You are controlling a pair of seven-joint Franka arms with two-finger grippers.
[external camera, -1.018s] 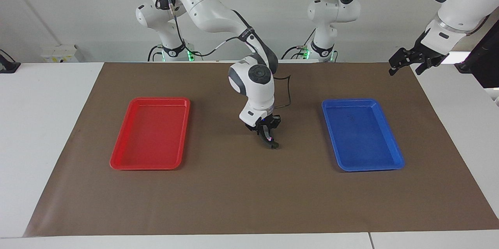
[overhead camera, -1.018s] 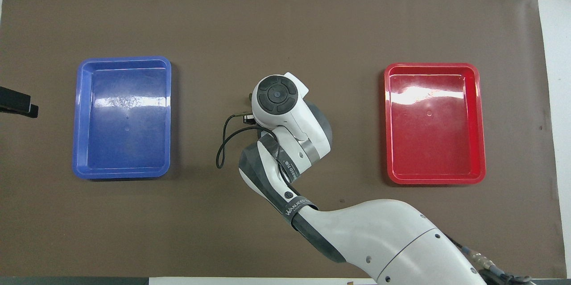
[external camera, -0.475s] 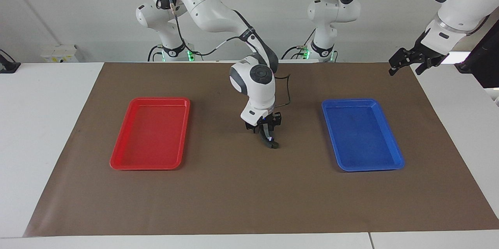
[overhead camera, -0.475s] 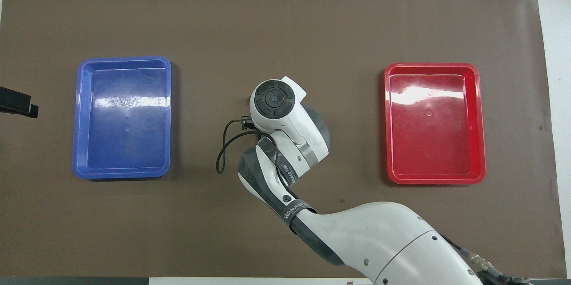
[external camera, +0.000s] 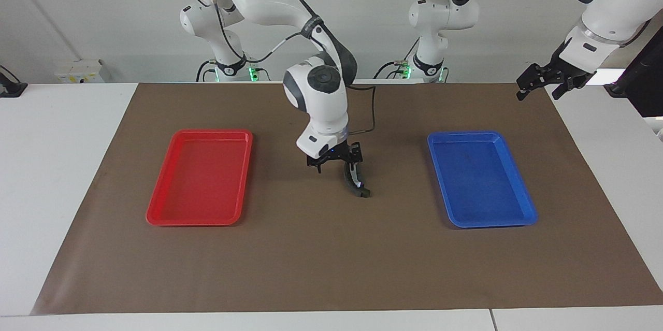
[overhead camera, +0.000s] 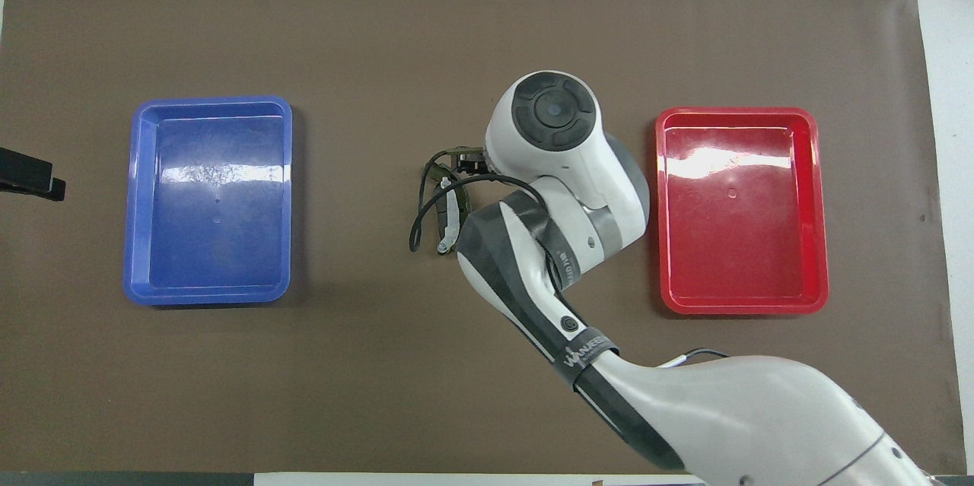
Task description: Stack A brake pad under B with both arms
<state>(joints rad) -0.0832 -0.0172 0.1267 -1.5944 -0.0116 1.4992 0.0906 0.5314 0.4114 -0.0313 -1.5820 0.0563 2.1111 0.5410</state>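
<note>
B, the long black crescent piece [external camera: 354, 180] with a silvery strip, lies at the middle of the brown mat and also shows in the overhead view [overhead camera: 450, 214]. A dark edge under its end farther from the robots [external camera: 364, 193] looks like the A brake pad. The rest of the pad is hidden beneath B. My right gripper [external camera: 336, 161] is open and empty. It hangs well above the mat beside B, toward the red tray. My left gripper [external camera: 538, 90] is open and waits, raised over the mat's edge at the left arm's end.
A red tray [external camera: 160, 201] lies toward the right arm's end and a blue tray [external camera: 523, 206] toward the left arm's end, both with nothing in them. The right wrist's black cable [overhead camera: 417, 220] loops over B.
My right gripper has let go of B, opened, risen and moved toward the red tray. B stays in place on the mat. The left arm has not moved.
</note>
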